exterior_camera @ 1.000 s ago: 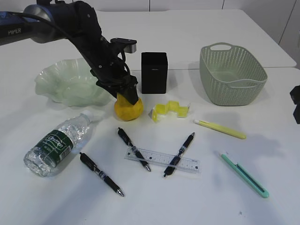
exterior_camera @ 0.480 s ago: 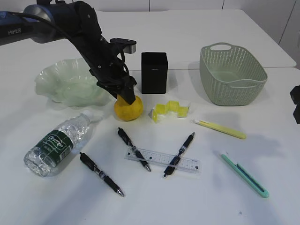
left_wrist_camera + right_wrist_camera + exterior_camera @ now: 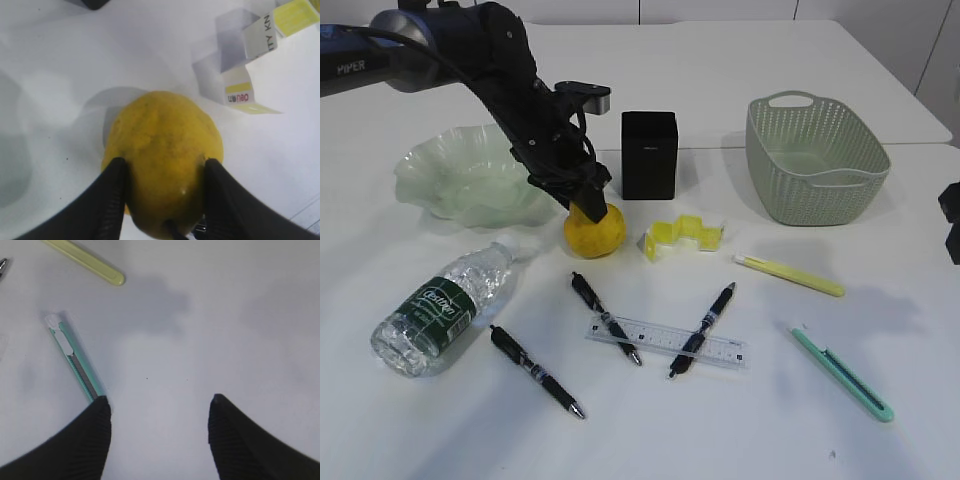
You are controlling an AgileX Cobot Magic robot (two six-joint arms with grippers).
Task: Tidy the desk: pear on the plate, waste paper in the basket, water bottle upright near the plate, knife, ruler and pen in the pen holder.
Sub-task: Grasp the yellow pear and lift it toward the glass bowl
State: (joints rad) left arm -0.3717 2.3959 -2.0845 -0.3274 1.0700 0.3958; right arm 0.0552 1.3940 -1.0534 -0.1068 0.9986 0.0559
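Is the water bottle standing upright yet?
No, the water bottle lies on its side on the desk, cap toward the plate.

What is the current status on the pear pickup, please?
Left gripper fingers against both sides of the pear, on the desk beside the plate. Right gripper open, empty, over bare desk. Path to plate clear.

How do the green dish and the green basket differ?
The plate is shallow, glassy and translucent with a wavy ruffled rim; the basket is deep, opaque, woven-looking plastic with a smooth rim and handle slots. The plate sits on the left behind the pear, the basket on the right. Both are pale green and show nothing inside.
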